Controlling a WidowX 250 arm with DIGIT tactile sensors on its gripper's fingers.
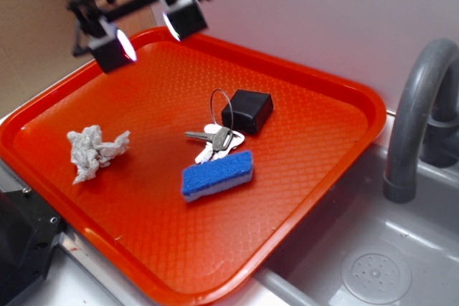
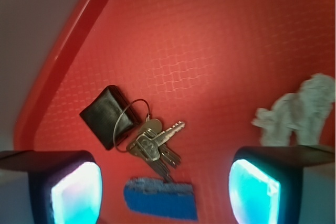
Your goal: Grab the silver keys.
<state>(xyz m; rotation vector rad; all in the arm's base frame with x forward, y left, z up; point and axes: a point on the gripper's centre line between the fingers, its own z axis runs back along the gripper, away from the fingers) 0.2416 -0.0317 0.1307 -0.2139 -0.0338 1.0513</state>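
No readable text, label, brand or number showed in either view; the embossing on the keys [image 2: 152,144] was too blurred to make out.

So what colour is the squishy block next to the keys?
The sponge block is blue with a white underside, clearest in the exterior view.

The tray [image 1: 301,84] sits beside a sink [image 1: 373,263], with the faucet [image 1: 419,112] at its right. On the tray, the keys [image 1: 215,141] lie near the middle, with a black box just behind them. A sponge [image 1: 216,175] lies just in front of the keys. A paper wad [image 1: 95,150] lies well apart, to their left. The gripper [image 1: 147,34] hangs above the tray's far left corner.
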